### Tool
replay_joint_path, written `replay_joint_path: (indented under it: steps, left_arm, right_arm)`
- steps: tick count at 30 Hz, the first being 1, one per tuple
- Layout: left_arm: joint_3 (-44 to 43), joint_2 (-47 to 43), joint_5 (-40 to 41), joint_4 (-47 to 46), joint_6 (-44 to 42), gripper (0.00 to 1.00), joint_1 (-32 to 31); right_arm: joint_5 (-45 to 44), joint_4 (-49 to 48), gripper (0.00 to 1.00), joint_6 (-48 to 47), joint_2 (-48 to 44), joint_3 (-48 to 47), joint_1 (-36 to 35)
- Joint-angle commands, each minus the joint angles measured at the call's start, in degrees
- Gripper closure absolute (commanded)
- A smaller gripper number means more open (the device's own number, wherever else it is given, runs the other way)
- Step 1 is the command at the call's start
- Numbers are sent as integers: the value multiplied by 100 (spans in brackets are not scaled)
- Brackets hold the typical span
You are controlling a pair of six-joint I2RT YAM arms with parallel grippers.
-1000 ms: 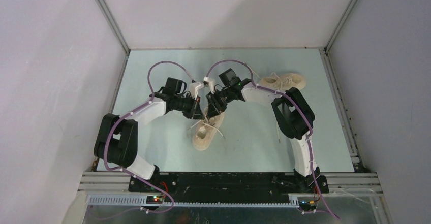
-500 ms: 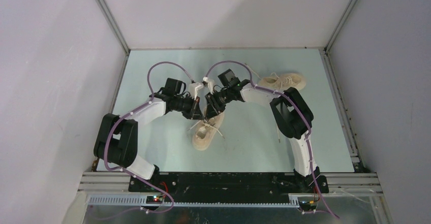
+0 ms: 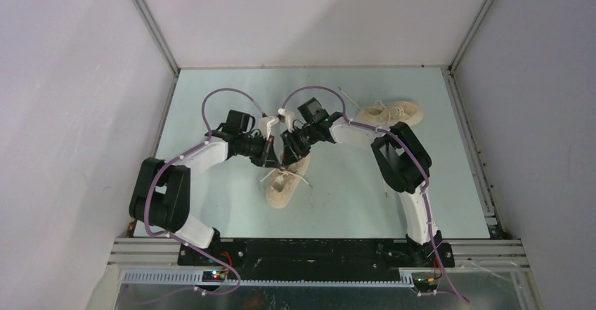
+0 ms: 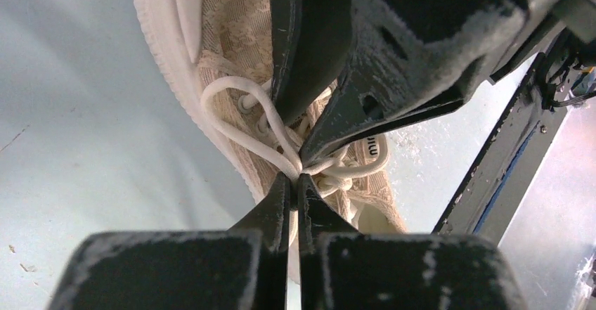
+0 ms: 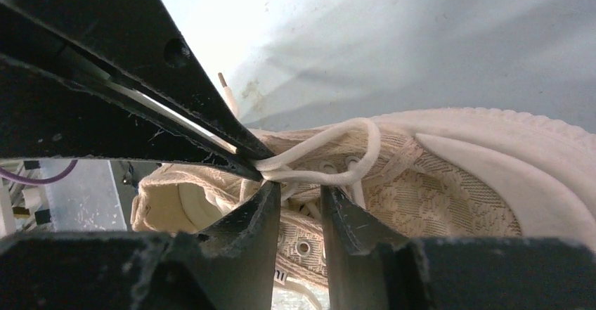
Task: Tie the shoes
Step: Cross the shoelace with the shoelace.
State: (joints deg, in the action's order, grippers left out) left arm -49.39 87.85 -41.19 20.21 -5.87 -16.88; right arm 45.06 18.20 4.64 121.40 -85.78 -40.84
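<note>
While hunched over the pale table [image 3: 337, 190], hardly stirred in the overhead view. Only crept the right arm [image 3: 400, 159] a shade leftward over the last second, with the left arm [image 3: 204, 154] holding its bent pose. Met wrist to wrist above the near shoe [image 3: 283, 187], lying mid-table and unmoved since a second ago. Left the far shoe [image 3: 389, 112] alone, well apart at the far right, laces trailing loose on the surface.

Closer in, kept the left gripper [image 4: 296, 181] with fingers pressed together, pinching the lace loop [image 4: 242, 117] at its root, right over the eyelets of the near shoe. Eased the right gripper [image 5: 299, 196] wider through that same second — showed clear daylight between its fingers in its own wrist view. Made a gap broader than the lace, with the loop's strands crossing just beyond the tips and not visibly clamped. Could not rule out one pad brushing a strand.

Read like a hand-over, judging from that: loop now trusted to the left pinch alone, right side about to close, probably to go after the other strand. Meant one loop standing and no bow pulled through yet on the near shoe, and nothing begun on the far one. Risked a slipped loop with any slackening of the left pinch before the next hold on the right.
</note>
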Motion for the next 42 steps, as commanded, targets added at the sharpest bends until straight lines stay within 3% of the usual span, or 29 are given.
replay_joint_path:
  steps: [1,6,11,14,20,25,30,34,38,42]
  left_arm:
    - [-18,80,-292,-437,106,100,-211]
    - [48,8,-229,-483,143,99,-175]
    - [61,-127,-113,-527,331,81,-61]
    - [50,-173,-257,-676,510,68,87]
    - [-105,-38,-431,-898,1273,57,228]
    - [-257,103,-430,-865,1384,55,294]
    - [-382,186,-426,-493,908,55,300]
    - [-314,114,-505,-341,793,54,334]
    - [-272,105,-593,-299,675,60,360]
    - [-355,160,-662,-166,598,56,378]
  right_arm:
    - [132,-547,73,-795,100,-241,-1056]
    - [-169,-524,93,-822,-13,-196,-1089]
    - [-657,-527,100,-877,-543,71,-975]
    - [-841,-414,100,-965,-971,220,-865]
    - [-910,-166,100,-1086,-1179,253,-764]
    - [-913,-166,100,-1080,-1141,319,-736]
    - [-608,-148,100,-1089,-1073,333,-714]
    - [-323,-285,94,-769,-995,377,-587]
    - [-162,-333,89,-650,-999,400,-421]
    - [25,-373,81,-515,-1062,403,-291]
